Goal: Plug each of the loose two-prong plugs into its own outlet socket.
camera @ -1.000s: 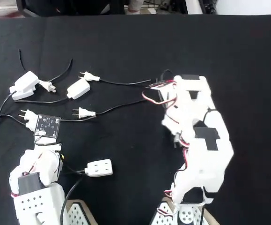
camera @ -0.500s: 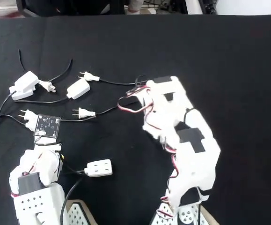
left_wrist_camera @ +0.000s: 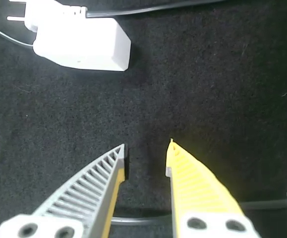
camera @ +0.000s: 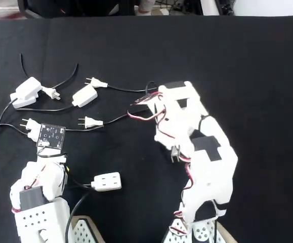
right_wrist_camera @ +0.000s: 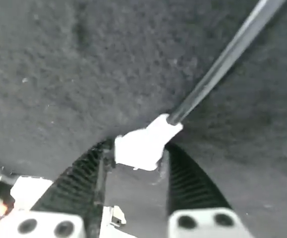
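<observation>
Right hand (right_wrist_camera: 136,152) is clamped on a small white plug body (right_wrist_camera: 142,145). Both black fingers (right_wrist_camera: 86,171) press its sides. Its thin black cord (right_wrist_camera: 222,64) runs away over the black cloth-covered desk (right_wrist_camera: 59,59). From above, the right arm (camera: 199,142) stands mid-desk and leans far-left, with that hand hidden underneath it.

Left hand (left_wrist_camera: 147,148) is parted to a moderate gap with nothing between the grey finger (left_wrist_camera: 103,173) and the yellow finger (left_wrist_camera: 188,173); both are over a black cord on the cloth. A white oblong adapter block (left_wrist_camera: 84,43) lies beyond the tips, well apart from them. The left arm (camera: 40,192) sits at near left.

Loose items I see from above:
- The first white two-prong plug (camera: 96,82) lies far, left of centre, with its prongs pointing left.
- The second white two-prong plug (camera: 90,121) lies nearer than the first, prongs also pointing left. The leads of these two run right, toward the right arm.
- The third white two-prong plug (camera: 30,124) is further left, just beside the left arm's wrist board (camera: 51,135).
- The white square outlet socket (camera: 107,181) lies face up, near, just right of the left arm.
</observation>
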Tool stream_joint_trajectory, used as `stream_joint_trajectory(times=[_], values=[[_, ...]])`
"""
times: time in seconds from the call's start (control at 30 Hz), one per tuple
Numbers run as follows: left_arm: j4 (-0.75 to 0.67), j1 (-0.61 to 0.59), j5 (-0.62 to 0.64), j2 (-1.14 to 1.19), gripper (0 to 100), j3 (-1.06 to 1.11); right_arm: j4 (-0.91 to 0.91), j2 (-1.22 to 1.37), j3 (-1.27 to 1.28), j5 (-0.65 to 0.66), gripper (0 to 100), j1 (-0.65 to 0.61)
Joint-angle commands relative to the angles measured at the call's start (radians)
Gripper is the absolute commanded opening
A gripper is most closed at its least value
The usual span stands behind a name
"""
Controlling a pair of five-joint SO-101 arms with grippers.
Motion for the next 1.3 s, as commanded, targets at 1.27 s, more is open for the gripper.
stream_joint_trajectory(times=[1.27], values=[[0.008, -0.013, -0.003, -0.003, 14, -0.013, -0.31, -0.236, 0.321, -0.106, 12.9, 0.048]])
